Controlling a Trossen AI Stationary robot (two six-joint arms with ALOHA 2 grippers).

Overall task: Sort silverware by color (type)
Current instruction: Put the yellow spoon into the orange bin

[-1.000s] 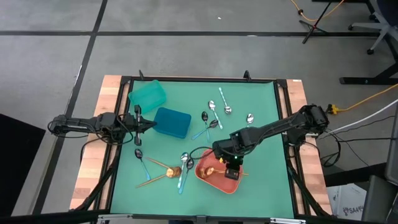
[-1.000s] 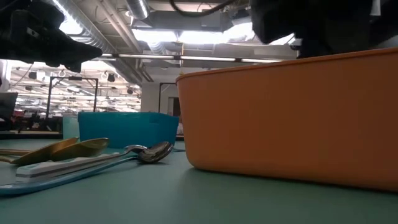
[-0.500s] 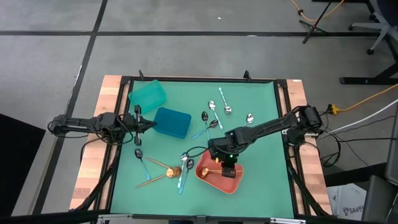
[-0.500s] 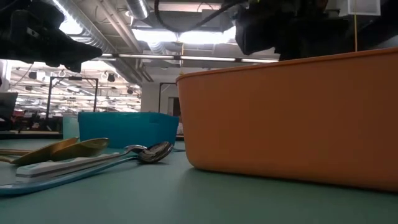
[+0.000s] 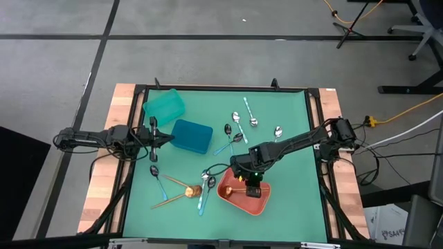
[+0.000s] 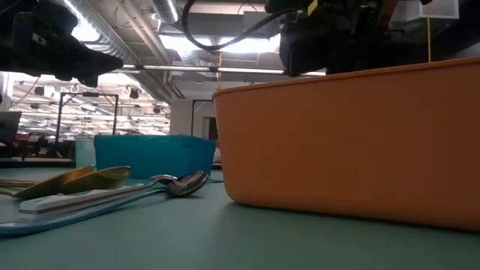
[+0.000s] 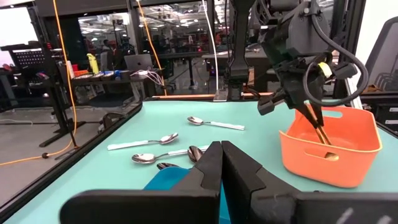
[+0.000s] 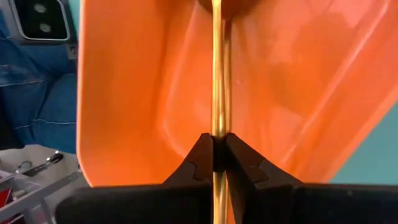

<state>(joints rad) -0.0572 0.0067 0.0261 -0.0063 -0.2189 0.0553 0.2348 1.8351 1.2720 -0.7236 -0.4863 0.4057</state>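
Right gripper [image 8: 213, 151] clamped shut, arm stretched toward table centre — left gripper [image 7: 221, 163] closed, parked at the left edge

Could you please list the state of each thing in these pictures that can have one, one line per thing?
Right gripper: shut on the gold utensil, over the orange bin.
Gold utensil: held upright, its tip down in the orange bin.
Orange bin: upright, open-topped.
Left gripper: shut, empty, waiting at the blue bin.
Blue bin: lying flat near the mat's left edge.
Teal bin: tilted in the far left corner.
Loose spoons: lying flat on the mat.
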